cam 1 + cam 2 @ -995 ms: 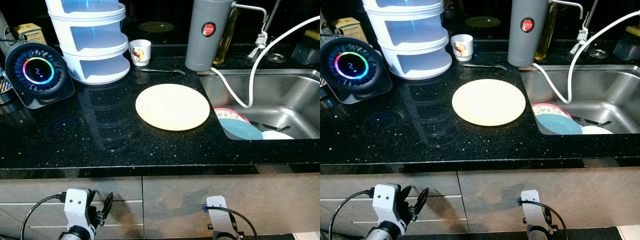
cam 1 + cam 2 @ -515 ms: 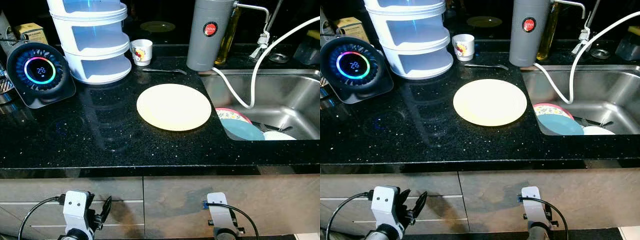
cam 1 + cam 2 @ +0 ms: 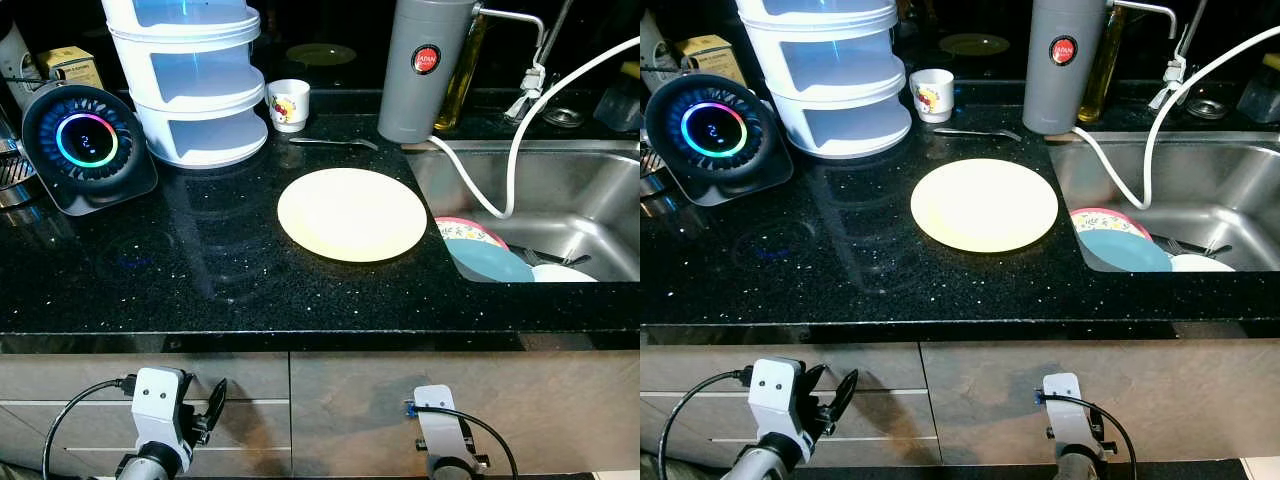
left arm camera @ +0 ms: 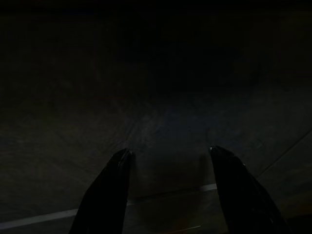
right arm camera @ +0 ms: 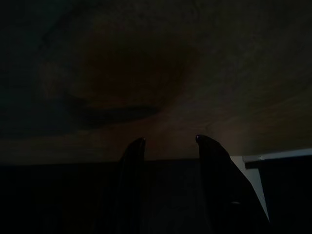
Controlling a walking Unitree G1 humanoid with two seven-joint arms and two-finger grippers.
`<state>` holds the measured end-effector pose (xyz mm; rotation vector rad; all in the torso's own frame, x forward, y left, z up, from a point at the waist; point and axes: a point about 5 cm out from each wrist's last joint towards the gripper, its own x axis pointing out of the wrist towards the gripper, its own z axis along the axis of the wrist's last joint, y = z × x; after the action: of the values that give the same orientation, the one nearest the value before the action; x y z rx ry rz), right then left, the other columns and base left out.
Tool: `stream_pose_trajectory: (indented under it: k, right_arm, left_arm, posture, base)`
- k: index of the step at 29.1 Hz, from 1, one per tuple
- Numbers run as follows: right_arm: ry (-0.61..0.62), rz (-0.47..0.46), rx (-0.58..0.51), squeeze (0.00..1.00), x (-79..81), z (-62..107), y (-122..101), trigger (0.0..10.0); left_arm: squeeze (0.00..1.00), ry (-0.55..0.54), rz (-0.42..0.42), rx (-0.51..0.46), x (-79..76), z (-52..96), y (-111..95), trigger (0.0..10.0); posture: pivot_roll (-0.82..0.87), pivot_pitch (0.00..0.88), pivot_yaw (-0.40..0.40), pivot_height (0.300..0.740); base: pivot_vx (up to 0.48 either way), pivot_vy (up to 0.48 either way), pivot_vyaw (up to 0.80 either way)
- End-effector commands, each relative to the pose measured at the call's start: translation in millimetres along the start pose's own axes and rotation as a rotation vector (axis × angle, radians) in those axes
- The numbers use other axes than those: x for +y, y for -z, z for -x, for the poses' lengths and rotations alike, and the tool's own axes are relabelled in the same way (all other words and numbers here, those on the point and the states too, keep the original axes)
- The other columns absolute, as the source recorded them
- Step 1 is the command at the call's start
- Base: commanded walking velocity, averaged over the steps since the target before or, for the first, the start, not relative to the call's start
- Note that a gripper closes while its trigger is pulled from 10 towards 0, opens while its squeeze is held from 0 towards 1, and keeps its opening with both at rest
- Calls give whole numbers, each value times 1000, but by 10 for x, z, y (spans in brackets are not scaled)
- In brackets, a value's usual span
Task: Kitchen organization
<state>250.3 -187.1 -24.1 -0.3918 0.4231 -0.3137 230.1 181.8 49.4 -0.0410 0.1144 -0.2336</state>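
A grey cylindrical dispenser (image 3: 424, 68) at the black speckled surface's (image 3: 200, 270) back edge, by the steel sink (image 3: 560, 190), carries a round red label whose writing is too small to read. One round pale yellow plate (image 3: 351, 214) lies flat mid-surface, just beside the sink's edge. Three plates (image 3: 495, 255) lie in the sink. One white printed cup (image 3: 288, 104) stands behind. The left gripper (image 4: 168, 156) and right gripper (image 5: 168, 141) hang below the front edge, fingers parted, empty.

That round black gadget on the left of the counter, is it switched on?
On. The round black gadget shows a lit ring of rainbow colours on its face, with a small glowing figure in the middle.
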Motion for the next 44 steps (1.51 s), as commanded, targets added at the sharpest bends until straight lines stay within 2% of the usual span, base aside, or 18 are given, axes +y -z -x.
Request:
stream_pose_trajectory:
  k: [1, 16, 17, 18, 19, 28, 33, 36, 42, 44]
  right_arm:
    - [-10, 11, 25, 0, 33, 33, 51, 10000]
    - [-25, 24, 19, 0, 47, 21, 22, 10000]
    - [-11, 13, 28, 0, 30, 20, 34, 10000]
    - [-11, 13, 28, 0, 30, 20, 34, 10000]
    - [-1, 3, 36, 0, 20, 15, 36, 10000]
    - [-18, 13, 24, 0, 31, -3, 0, 10000]
    - [-7, 5, 30, 0, 20, 8, 23, 10000]
    - [-16, 14, 21, 0, 25, 1, 7, 10000]
    - [-14, 11, 25, 0, 30, -3, 0, 10000]
    - [-10, 9, 27, 0, 22, -3, 7, 10000]
  left_arm:
    - [0, -17, -6, 26, 37, 44, 52, 10000]
    - [0, -44, 0, 46, 80, 78, 89, 10000]
    - [0, -36, 4, 43, 73, 76, 85, 4510]
    - [0, -36, 4, 43, 73, 76, 85, 4510]
    - [0, -24, 12, 39, 63, 68, 81, 0]
    - [0, -14, 13, 28, 62, 53, 58, 0]
    - [0, -31, 8, -38, 77, 211, -53, 0]
    - [0, -37, -4, -50, 73, 231, -81, 0]
    - [0, -95, -14, -68, 121, 193, -83, 0]
    - [0, -84, -19, -70, 116, 181, -90, 0]
  posture:
    - [-1, 141, 23, 740]
    - [11, 156, 14, 740]
    - [6, 151, 14, 740]
    - [6, 151, 14, 740]
    - [7, 144, 13, 740]
    - [10, 150, 20, 740]
    - [5, 131, 30, 740]
    - [16, 153, 30, 740]
    - [10, 148, 29, 740]
    - [10, 148, 29, 740]
  base:
    - [0, 0, 0]
    - [0, 0, 0]
    - [0, 0, 0]
    - [0, 0, 0]
    - [0, 0, 0]
    - [0, 0, 0]
    - [0, 0, 0]
    - [0, 0, 0]
    - [0, 0, 0]
    - [0, 0, 0]
